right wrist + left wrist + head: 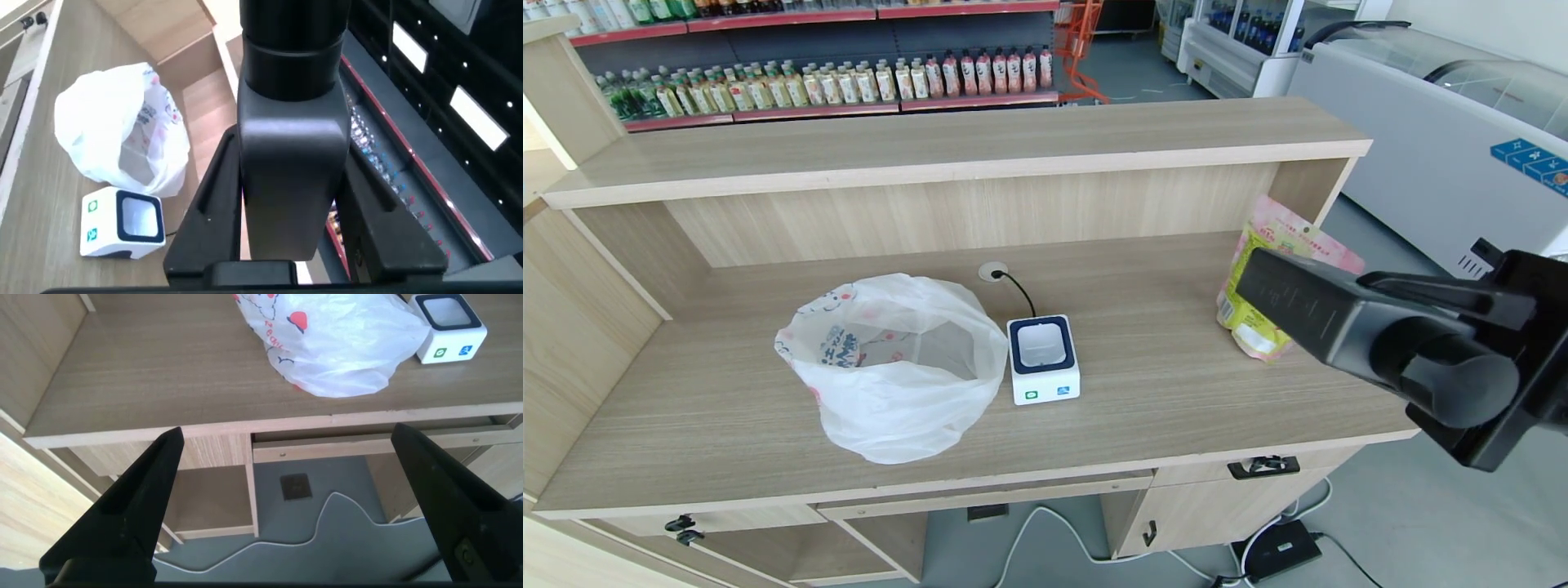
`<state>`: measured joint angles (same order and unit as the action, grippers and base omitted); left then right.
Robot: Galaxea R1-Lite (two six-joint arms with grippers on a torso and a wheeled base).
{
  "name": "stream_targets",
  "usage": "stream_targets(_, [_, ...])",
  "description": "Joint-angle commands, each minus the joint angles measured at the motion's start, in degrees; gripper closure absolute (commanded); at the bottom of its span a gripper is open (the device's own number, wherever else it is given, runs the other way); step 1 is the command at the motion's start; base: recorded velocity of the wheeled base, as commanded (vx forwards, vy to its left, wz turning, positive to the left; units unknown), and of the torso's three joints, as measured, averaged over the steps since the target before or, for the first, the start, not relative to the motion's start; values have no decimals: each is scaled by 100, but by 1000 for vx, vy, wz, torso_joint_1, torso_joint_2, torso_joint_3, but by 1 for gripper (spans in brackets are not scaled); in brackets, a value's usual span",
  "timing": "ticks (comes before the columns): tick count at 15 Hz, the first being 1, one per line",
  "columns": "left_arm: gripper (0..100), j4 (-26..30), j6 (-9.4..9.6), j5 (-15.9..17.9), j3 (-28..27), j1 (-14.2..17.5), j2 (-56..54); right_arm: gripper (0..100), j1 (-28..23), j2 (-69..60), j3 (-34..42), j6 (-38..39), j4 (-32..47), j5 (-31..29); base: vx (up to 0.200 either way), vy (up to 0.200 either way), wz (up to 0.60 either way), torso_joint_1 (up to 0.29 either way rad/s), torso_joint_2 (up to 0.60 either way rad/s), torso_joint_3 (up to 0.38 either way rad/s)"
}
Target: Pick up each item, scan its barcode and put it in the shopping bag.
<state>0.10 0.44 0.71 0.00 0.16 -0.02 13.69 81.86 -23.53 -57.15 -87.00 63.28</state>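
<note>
A yellow-green and pink snack pouch (1294, 238) stands at the counter's right end, leaning near the side wall. A black item held in my right gripper (1307, 314) hangs in front of it and hides its middle; contact cannot be made out. A white plastic shopping bag (890, 367) sits open-mouthed at centre-left, also seen as the bag (122, 122) from the right wrist. Just right of it is the white barcode scanner (1043, 359) with a dark-framed window. My left gripper (286, 433) is open and holds nothing, before the counter's front edge, well above the height of its top.
The wooden counter (1160, 359) has a raised back ledge (972, 147) and side walls. The scanner's black cable (1021, 294) runs to a grommet behind it. Drawers with black handles (1262, 467) sit under the front edge. A white freezer (1421, 122) stands to the right.
</note>
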Motion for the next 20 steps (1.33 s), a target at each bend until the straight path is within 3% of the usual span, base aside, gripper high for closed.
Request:
stream_targets(1, [0, -1, 0, 0, 0, 2, 2, 100, 450, 76, -55, 2, -18, -396, 0, 0, 0, 0, 0, 0])
stream_targets(4, [0, -1, 0, 0, 0, 2, 2, 100, 749, 85, -293, -33, 122, -501, 0, 0, 0, 0, 0, 0])
stream_targets(6, [0, -1, 0, 0, 0, 2, 2, 100, 828, 128, -398, -569, 351, -510, 0, 0, 0, 0, 0, 0])
stream_targets(7, [0, -1, 0, 0, 0, 2, 2, 100, 855, 41, -512, -1070, 764, -519, 0, 0, 0, 0, 0, 0])
stream_targets(9, [0, -1, 0, 0, 0, 2, 2, 100, 855, -364, -741, -2819, 2399, -519, 0, 0, 0, 0, 0, 0])
stream_targets(11, [0, -1, 0, 0, 0, 2, 2, 100, 986, -513, -1022, -3909, 3532, -536, 0, 0, 0, 0, 0, 0])
stream_targets(13, [0, -1, 0, 0, 0, 2, 2, 100, 1127, -496, -1550, -5623, 4675, -642, 0, 0, 0, 0, 0, 0])
stream_targets(14, [0, -1, 0, 0, 0, 2, 2, 100, 1110, -452, -1550, -6098, 4974, -598, 0, 0, 0, 0, 0, 0])
stream_targets(16, [0, -1, 0, 0, 0, 2, 2, 100, 1153, -425, -1558, -6326, 5466, -352, 0, 0, 0, 0, 0, 0])
stream_targets(18, [0, -1, 0, 0, 0, 2, 2, 100, 1224, -425, -1602, -7117, 5492, -202, 0, 0, 0, 0, 0, 0])
stream_targets(20, [0, -1, 0, 0, 0, 2, 2, 100, 1417, -355, -1673, -7442, 5431, 70, 0, 0, 0, 0, 0, 0])
